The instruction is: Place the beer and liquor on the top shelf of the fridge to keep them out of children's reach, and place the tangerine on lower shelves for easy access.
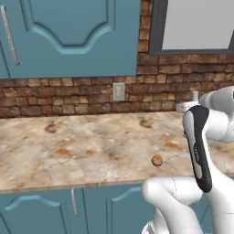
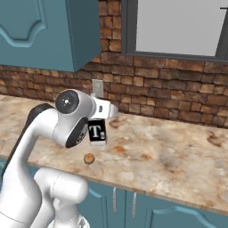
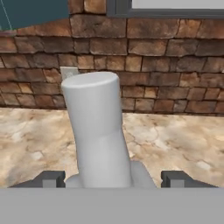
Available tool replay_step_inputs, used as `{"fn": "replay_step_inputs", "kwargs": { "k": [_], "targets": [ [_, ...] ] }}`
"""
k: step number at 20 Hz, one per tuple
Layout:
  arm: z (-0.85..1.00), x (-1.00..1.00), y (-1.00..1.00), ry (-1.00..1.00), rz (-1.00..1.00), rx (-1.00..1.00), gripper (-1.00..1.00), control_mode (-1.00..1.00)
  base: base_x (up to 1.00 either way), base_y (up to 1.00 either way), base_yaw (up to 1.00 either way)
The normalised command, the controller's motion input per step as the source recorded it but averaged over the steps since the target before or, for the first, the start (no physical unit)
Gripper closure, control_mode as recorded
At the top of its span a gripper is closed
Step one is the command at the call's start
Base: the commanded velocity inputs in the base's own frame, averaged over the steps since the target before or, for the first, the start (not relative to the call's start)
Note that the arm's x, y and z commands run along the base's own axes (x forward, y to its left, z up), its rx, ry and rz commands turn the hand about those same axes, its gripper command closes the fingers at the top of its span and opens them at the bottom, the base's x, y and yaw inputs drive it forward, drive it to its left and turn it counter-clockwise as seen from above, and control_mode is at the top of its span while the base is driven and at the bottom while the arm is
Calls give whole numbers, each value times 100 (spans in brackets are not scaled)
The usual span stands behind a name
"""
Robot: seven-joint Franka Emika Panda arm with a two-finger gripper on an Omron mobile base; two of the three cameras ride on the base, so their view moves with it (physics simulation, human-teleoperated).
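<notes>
The left base view shows a teal cabinet door [image 1: 68, 32] with a metal handle up top, a pale outlet plate [image 1: 119, 91] on the brick wall [image 1: 55, 98], and the mottled tan marble surface [image 1: 68, 146] above teal lower doors. The tangerine [image 1: 157, 160], small, round and orange-tan, lies on the surface near its front edge, just left of the arm's dark-striped link [image 1: 199, 146]. A grey-framed window [image 1: 196, 25] sits at the upper right.

The right base view adds the liquor [image 2: 97, 132]: its black label with a white mark shows just behind the arm's round elbow joint [image 2: 67, 103], with the tangerine [image 2: 89, 158] on the surface just below and left of it. The arm rises from the lower left and bends over toward the wall.

The hand view looks along the tool [image 3: 112, 179] at the liquor's pale, smooth cylindrical neck and cap [image 3: 94, 127], which stands upright between the two dark fingertips [image 3: 50, 178]. The tips stand wide apart on either side of the bottle's shoulder; whether they touch the glass I cannot tell
</notes>
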Motion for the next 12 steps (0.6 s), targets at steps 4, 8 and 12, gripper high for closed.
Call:
{"fn": "replay_step_inputs", "kwargs": {
  "k": [4,8,12],
  "targets": [
    [52,-69,42,-13,0,-9,100,-100,0,0,0],
    [77,-55,19,-6,3,-4,100,-100,0,0,0],
    [66,-48,5,-3,4,-2,100,-100,0,0,0]
  ]
}}
